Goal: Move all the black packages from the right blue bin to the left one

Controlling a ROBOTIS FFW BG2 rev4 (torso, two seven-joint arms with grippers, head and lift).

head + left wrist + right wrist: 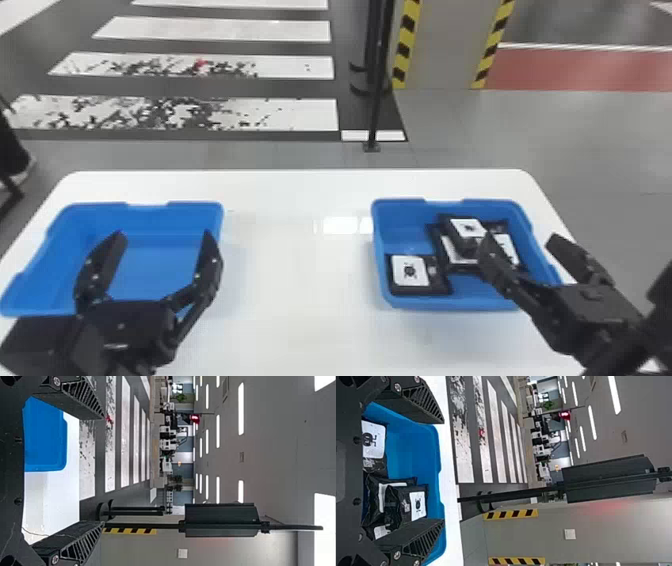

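Logging the transfer at its start: packages all on the right-hand side

Progress, judged from present positions: none moved, as far as can be seen. Every package in sight lies in the right bin [410,302]; nothing black lies on the visible floor of the left bin [155,270], though the left arm hides part of it. Both bins sit on the white surface [300,310], well apart.

Remaining: at least four packages. The corner package [410,271] lies flat at the bin's near left corner, label up. The others overlap toward the right side — the top package [469,227] rests on the lower package [451,253], with the side package [507,246] next to them. Whether more lie underneath, cannot tell.

Jaws: the left gripper [163,233] is over the left bin, jaws wide apart, nothing between them. The right gripper [520,236] is over the right side of the right bin, jaws likewise spread and without a load. Contact between its inner finger and the pile cannot be determined.

Next, probably: the right jaws should take the top package first. Risk — the overlap could drag a second package along. The task looks complete only once the whole pile and the corner package lie in the left bin.
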